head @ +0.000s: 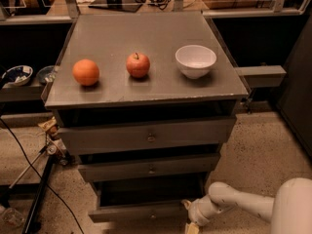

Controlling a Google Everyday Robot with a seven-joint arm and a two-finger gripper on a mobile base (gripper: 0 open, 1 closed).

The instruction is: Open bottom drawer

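The grey cabinet (146, 38) has three drawers. The bottom drawer (141, 211), the lowest with a slim grey front and a small metal knob (153, 215), stands pulled out a little, with a dark gap above it. My gripper (191, 224) is at the bottom of the camera view, just right of the bottom drawer's front right corner, at the end of my white arm (243, 204). It is partly cut off by the frame's lower edge.
An orange (86, 72), a red apple (138, 65) and a white bowl (195, 60) sit on the cabinet top. The middle drawer (148, 168) and top drawer (146, 136) are above. Black cables and a stand (34, 199) lie at the left.
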